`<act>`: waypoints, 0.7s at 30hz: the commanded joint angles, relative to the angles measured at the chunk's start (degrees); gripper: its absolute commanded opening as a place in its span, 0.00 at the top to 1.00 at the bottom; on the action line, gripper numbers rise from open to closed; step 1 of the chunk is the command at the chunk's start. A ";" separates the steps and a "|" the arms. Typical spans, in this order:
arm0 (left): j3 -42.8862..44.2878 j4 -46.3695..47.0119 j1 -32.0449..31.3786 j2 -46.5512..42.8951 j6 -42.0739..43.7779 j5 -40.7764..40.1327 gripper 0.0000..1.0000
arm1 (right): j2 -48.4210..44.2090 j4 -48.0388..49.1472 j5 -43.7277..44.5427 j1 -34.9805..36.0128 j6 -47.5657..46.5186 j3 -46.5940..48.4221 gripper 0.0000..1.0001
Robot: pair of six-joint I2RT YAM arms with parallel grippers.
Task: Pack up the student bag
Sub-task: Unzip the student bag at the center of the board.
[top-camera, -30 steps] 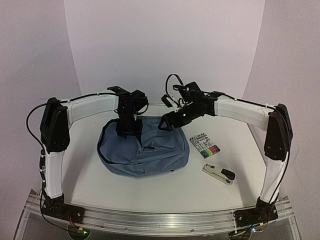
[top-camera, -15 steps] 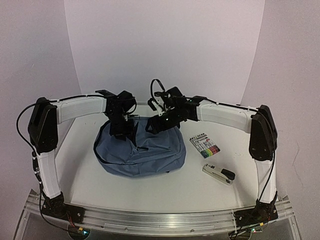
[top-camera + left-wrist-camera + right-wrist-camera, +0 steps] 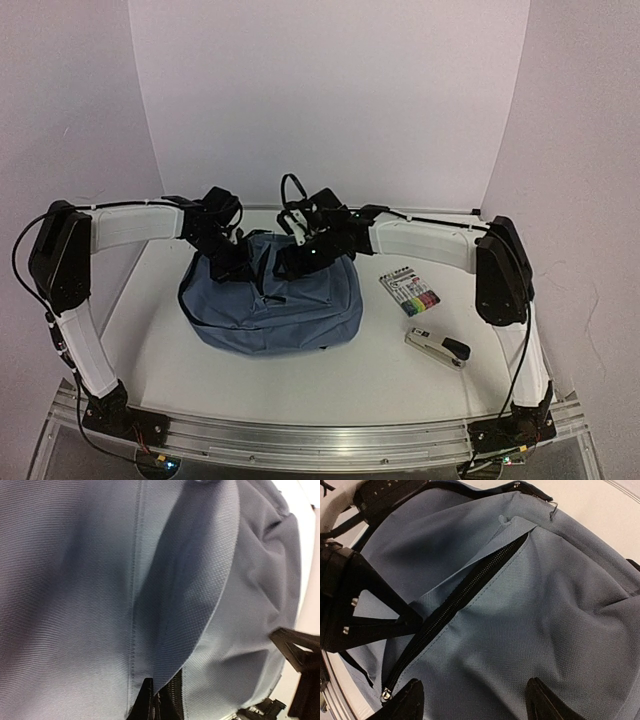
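The slate-blue student bag (image 3: pixel 270 305) lies on the white table between both arms, its black zipper (image 3: pixel 460 600) closed, with the metal pull (image 3: pixel 385 695) at the near end. My left gripper (image 3: pixel 155 700) is shut on the fabric flap (image 3: pixel 195 595) that runs along the zipper; from above it sits at the bag's upper left (image 3: pixel 228 268). My right gripper (image 3: pixel 475 700) hovers open just above the bag's front panel (image 3: pixel 530 630), next to the zipper, with only fabric below its fingertips (image 3: pixel 540 697). From above it sits over the bag's top middle (image 3: pixel 292 265).
A pack of coloured markers (image 3: pixel 410 291) lies on the table to the right of the bag. A stapler (image 3: pixel 437 348) lies nearer the front right. The white table (image 3: pixel 150 330) has a curved backdrop behind it. The two wrists are close together over the bag.
My left gripper has closed on the bag's flap. Both arms have swung left and the bag has shifted left with them. The right gripper has come down close over the fabric.
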 commanded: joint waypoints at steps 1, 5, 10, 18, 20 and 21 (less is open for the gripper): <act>-1.02 6.05 0.37 -6.09 1.66 3.78 1.00 | -0.32 1.15 2.47 -1.19 -1.34 -1.33 0.32; -1.78 5.75 1.04 -8.15 2.34 3.99 1.00 | -1.79 0.99 3.82 -3.02 -3.39 -6.43 0.35; -2.09 5.63 1.23 -6.68 2.78 5.58 1.00 | -4.40 0.97 -1.25 -4.28 -7.14 -9.24 0.35; -0.62 7.59 1.23 -3.84 2.40 8.47 1.00 | -13.30 4.01 -16.06 -3.59 -15.24 -12.48 0.37; -0.03 7.28 1.24 -3.46 2.63 8.84 1.00 | -14.75 4.30 -16.98 -1.70 -17.77 -13.76 0.39; 0.21 7.08 1.24 -3.31 2.85 9.03 1.00 | -15.25 4.33 -17.02 -0.66 -19.07 -14.36 0.40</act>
